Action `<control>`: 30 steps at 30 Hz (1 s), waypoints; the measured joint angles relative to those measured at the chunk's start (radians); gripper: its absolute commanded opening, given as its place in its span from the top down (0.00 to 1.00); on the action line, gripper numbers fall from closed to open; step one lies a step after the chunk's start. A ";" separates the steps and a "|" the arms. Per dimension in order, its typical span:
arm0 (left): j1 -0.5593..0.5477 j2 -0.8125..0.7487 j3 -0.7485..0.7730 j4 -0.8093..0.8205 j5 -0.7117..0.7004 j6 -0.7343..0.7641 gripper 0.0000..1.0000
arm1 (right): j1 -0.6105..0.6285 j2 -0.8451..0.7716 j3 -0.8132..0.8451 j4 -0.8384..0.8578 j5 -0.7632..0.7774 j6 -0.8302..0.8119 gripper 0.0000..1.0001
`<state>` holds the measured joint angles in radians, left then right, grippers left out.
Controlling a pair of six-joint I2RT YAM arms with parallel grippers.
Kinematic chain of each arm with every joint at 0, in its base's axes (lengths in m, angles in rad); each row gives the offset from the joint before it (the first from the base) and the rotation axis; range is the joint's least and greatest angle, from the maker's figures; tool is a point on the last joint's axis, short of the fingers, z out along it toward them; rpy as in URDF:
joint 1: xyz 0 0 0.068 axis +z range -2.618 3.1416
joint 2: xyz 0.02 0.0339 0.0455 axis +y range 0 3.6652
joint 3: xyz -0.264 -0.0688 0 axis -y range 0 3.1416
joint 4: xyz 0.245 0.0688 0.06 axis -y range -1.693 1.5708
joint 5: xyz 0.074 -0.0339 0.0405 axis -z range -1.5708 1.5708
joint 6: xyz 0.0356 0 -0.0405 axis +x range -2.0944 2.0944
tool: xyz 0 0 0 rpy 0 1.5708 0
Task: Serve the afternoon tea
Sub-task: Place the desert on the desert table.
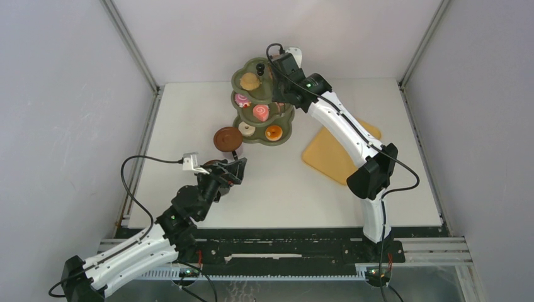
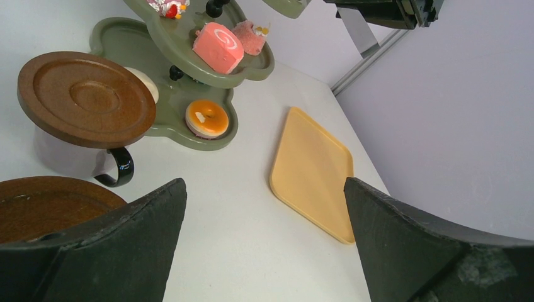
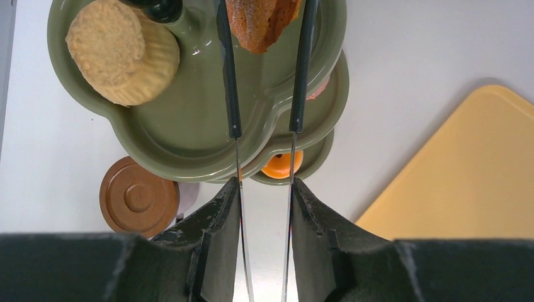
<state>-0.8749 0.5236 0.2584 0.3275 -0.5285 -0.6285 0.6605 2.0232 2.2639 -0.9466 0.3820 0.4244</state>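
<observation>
My right gripper [image 3: 264, 207] is squeezing the black tongs [image 3: 230, 94] between its fingers. The tong tips are pinching a sugar-crusted brown bun [image 3: 264, 22] over the top tier of the olive-green three-tier scalloped stand [image 3: 189, 138], which is standing by the middle of the table's far edge. I cannot tell whether the bun is touching the tier yet. A round tan bun [image 3: 119, 53] is sitting on that tier beside the black knob [image 3: 157, 7]. My left gripper [image 2: 264, 239] is hanging spread and empty left of the table's middle, near a round brown saucer [image 2: 85, 97]. Risks I am weighing: the narrow tips may be letting the bun twist out. Releasing near the scalloped rim could be dropping it onto the lower tiers. A tong arm nudging the knob could be rocking the stand.
</observation>
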 measured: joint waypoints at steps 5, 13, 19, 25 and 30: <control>0.000 0.000 0.000 0.000 0.000 0.000 0.00 | -0.001 0.000 0.000 0.000 -0.004 0.000 0.60; 0.000 0.009 0.000 0.000 0.000 0.000 0.00 | -0.010 0.000 0.000 0.000 -0.010 0.000 0.57; 0.000 0.011 0.000 0.000 0.000 0.000 0.00 | -0.013 0.000 0.000 0.000 -0.016 0.000 0.56; 0.000 0.019 0.000 0.001 0.000 0.000 0.00 | -0.016 0.000 0.000 0.000 -0.023 0.000 0.56; 0.000 0.021 0.000 0.002 0.000 0.000 0.00 | -0.019 0.000 0.000 0.000 -0.024 0.000 0.57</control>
<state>-0.8749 0.5449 0.2584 0.3294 -0.5282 -0.6285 0.6411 2.0232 2.2639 -0.9466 0.3584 0.4244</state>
